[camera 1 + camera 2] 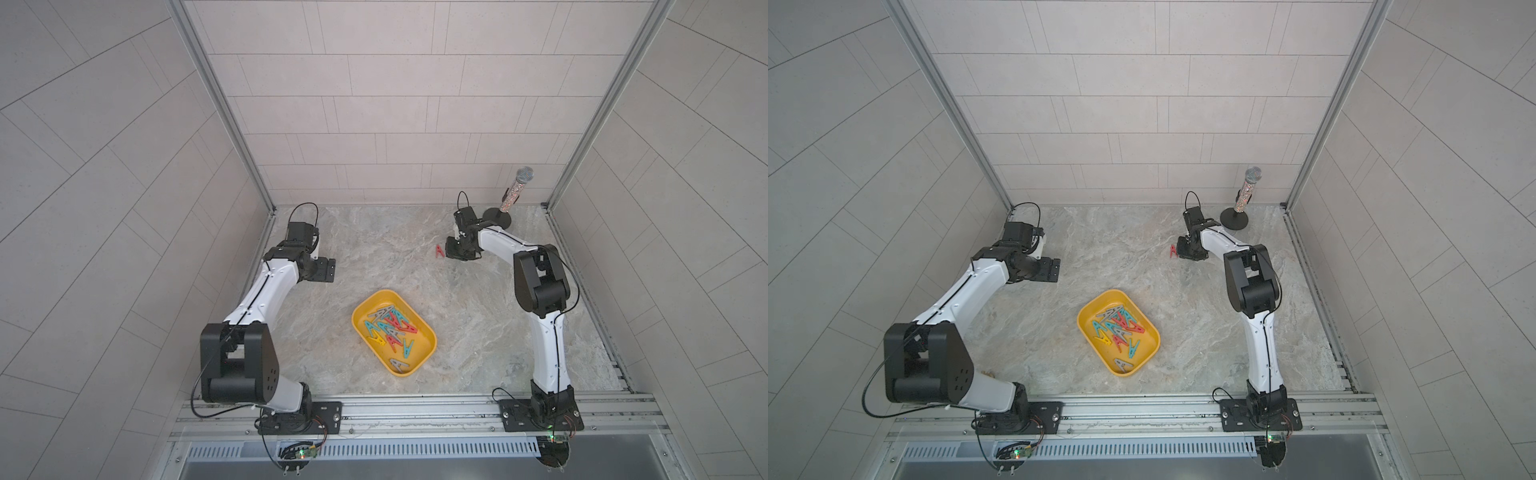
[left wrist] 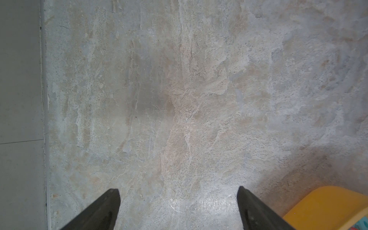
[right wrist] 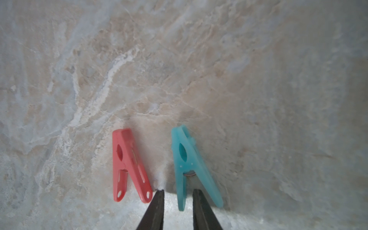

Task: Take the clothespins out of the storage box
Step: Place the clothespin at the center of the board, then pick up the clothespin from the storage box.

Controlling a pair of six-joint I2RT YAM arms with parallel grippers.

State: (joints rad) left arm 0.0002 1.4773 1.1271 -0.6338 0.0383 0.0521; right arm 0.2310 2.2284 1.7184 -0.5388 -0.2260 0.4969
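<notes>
While slightly parted, the right hand [image 3: 178, 190] straddles one leg of the teal clothespin [image 3: 188, 157].

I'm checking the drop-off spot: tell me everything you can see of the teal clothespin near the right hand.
The teal clothespin is an A-shaped plastic peg: oval hole near the closed tip, metal spring at the fork, two splayed legs. It lies on the marbled table, beside a red clothespin, not touching it. One leg lies between the fingers of the open right hand, seemingly untouched.
</notes>
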